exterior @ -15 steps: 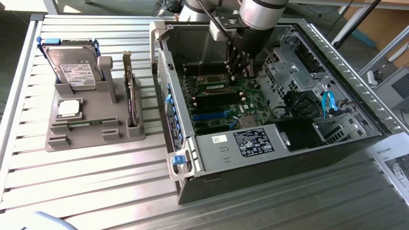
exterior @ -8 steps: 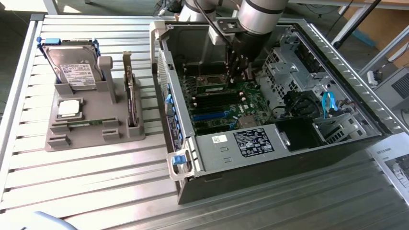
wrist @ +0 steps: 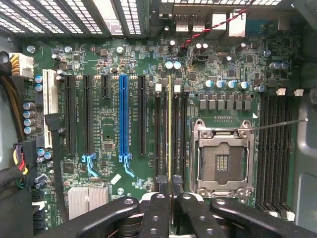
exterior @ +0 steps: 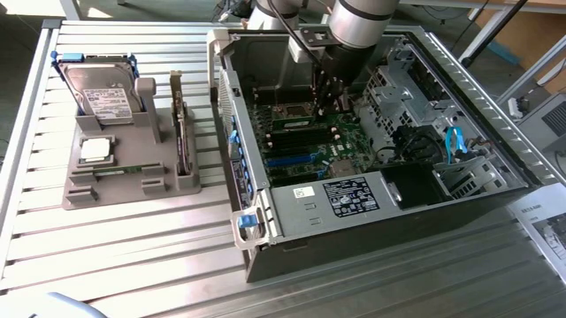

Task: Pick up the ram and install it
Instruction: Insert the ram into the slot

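Slatted metal bench (exterior: pixel 132 258) carries an open computer case (exterior: pixel 398 238) lying on its side, into which a silver robot arm (exterior: pixel 362 20) reaches from above. Inside, the gripper (wrist: pixel 171 192) has its two black fingers (wrist: pixel 157 208) pressed together on the ram (wrist: pixel 170 129), a thin green stick seen edge-on in the wrist view and pinched between them. The ram stands on its edge, parallel to and in line with the bank of black memory slots (wrist: pixel 157 134) on the green motherboard (wrist: pixel 104 64). Whether it is seated in a slot or held just above one cannot be told. Just beside that bank sits the empty processor socket (wrist: pixel 223 153) in its metal frame, and beyond the socket runs a second bank of black memory slots (wrist: pixel 277 148). On the ram's other side lie long black expansion slots, one bright blue slot (wrist: pixel 123 114) and a white slot (wrist: pixel 49 99), with a ribbed silver heatsink (wrist: pixel 88 201) near the fingers. In the exterior view the gripper hangs over the middle of the board, with a silver-grey metal box with a black label (exterior: pixel 349 197) against the case's near wall and a blue cable (exterior: pixel 454 142) toward the exterior view's right. Close beside the case, on the exterior view's left, a grey holder (exterior: pixel 124 189) stands on the bench with a silver hard drive (exterior: pixel 105 89) upright at its back and an expansion card (exterior: pixel 179 132) on edge along its side.
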You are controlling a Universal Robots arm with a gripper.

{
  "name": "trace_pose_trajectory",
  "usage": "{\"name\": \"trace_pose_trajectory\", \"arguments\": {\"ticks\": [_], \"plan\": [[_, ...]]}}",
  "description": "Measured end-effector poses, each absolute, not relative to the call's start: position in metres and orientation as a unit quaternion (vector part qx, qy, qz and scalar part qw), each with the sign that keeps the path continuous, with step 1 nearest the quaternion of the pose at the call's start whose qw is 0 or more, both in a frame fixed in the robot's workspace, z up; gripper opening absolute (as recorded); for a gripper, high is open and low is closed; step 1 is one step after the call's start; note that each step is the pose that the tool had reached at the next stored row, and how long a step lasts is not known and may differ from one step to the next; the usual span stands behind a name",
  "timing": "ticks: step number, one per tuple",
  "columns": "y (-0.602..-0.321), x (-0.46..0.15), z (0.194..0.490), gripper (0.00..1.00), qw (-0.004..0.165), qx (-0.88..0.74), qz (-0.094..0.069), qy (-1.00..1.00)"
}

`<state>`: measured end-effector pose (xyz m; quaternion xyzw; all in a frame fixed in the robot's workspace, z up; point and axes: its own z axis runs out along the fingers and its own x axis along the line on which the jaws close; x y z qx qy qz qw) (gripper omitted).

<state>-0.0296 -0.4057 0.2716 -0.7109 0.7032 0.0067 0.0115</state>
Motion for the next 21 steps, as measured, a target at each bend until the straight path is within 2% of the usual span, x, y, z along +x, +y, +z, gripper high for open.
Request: {"name": "trace_pose_trajectory", "arguments": {"ticks": [21], "plan": [[-0.4057, -0.0222, 0.2716, 0.12, 0.012, -0.707, 0.007, 0.707]]}}
